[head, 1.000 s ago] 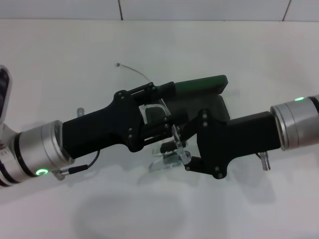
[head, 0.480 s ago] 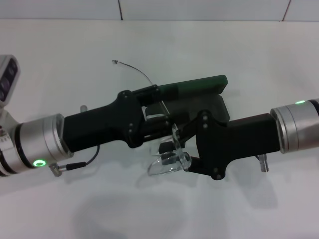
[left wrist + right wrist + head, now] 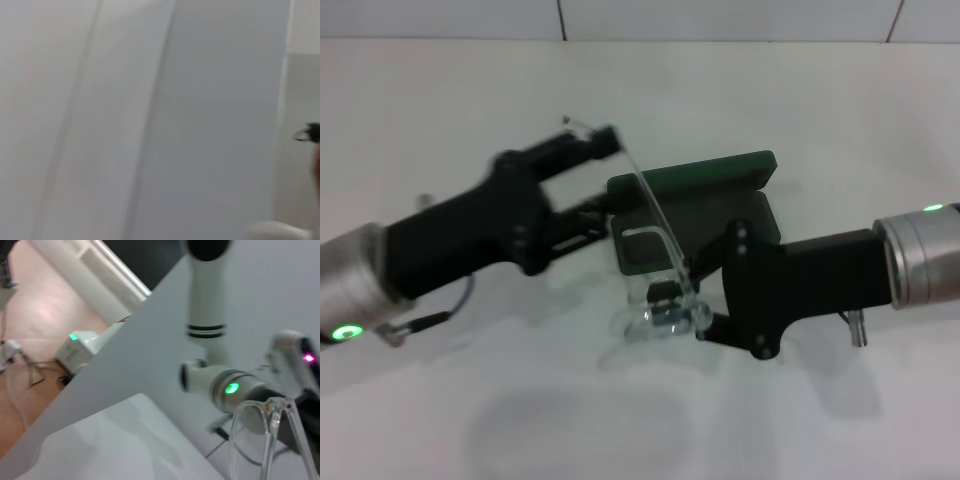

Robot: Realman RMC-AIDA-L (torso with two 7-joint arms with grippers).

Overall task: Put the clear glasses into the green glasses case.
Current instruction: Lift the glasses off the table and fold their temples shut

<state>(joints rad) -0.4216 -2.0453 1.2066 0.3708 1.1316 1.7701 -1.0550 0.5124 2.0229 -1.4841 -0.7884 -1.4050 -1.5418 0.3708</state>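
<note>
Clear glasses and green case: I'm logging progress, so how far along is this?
Done: the dark green hard case lies open. In hand: the right gripper holds the transparent plastic glasses beside the case; the left gripper is at one temple arm. Left: laying them inside.

Your head camera looked forward and down on the white table [image 3: 620, 420] from above, both arms reaching inward. Your left wrist camera faced only blank pale surfaces. Your right wrist camera sat close behind the clear glasses [image 3: 265, 435], sharing them with the head view.
</note>
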